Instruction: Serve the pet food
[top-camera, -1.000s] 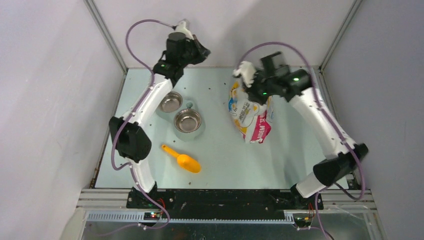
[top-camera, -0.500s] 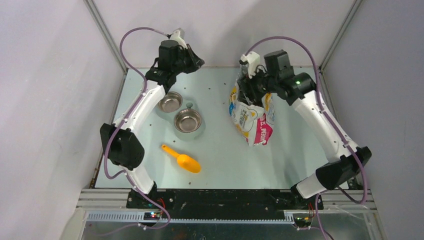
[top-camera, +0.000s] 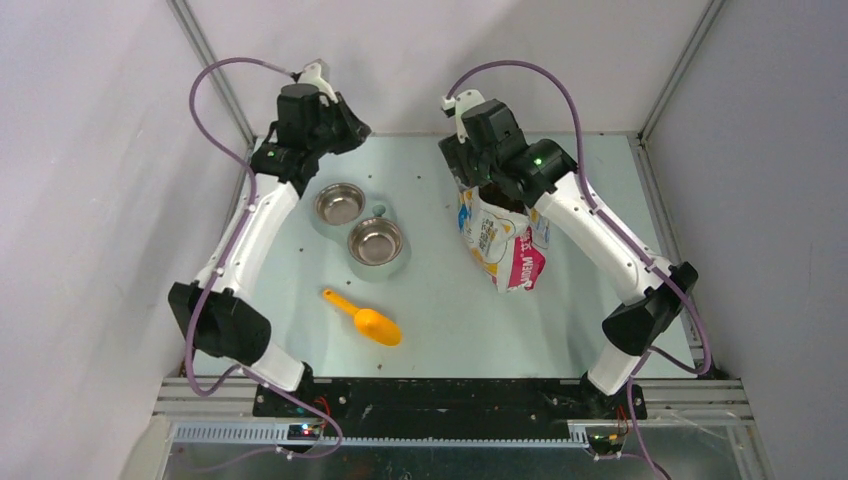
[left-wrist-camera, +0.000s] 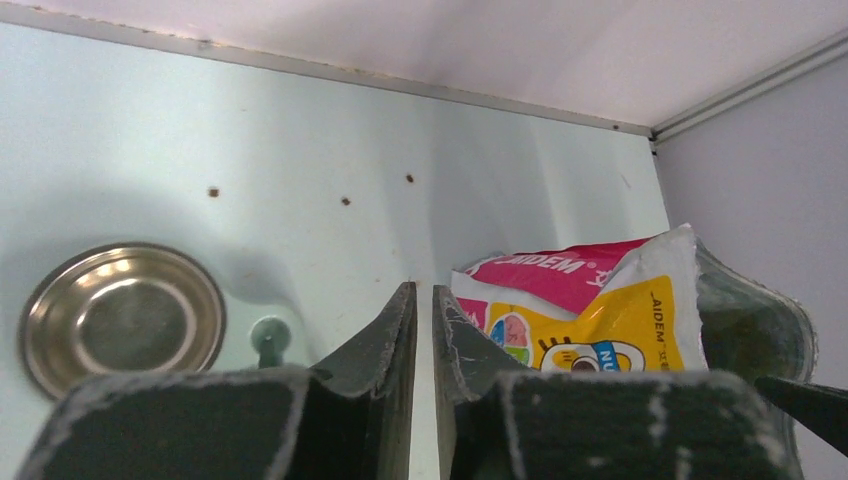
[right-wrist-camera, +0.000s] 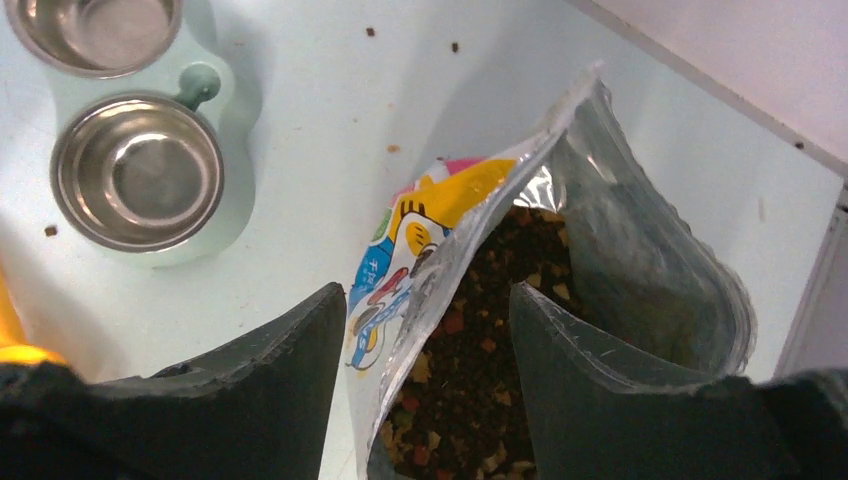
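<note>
Plainly the pet food (right-wrist-camera: 470, 350) lies deep inside the opened bag (right-wrist-camera: 440, 230), directly beneath the right gripper (right-wrist-camera: 425, 300), whose jaws stand wide and empty astride the bag's near lip. A good move would likely be to pinch that lip alone, gently, so the mouth is not crushed shut. The left gripper (left-wrist-camera: 422, 290), barely parted and holding nothing, hangs near the steel bowls (top-camera: 375, 241). The orange scoop (top-camera: 365, 318) lies well behind it, towards the arm bases, and calls for wider jaws.
</note>
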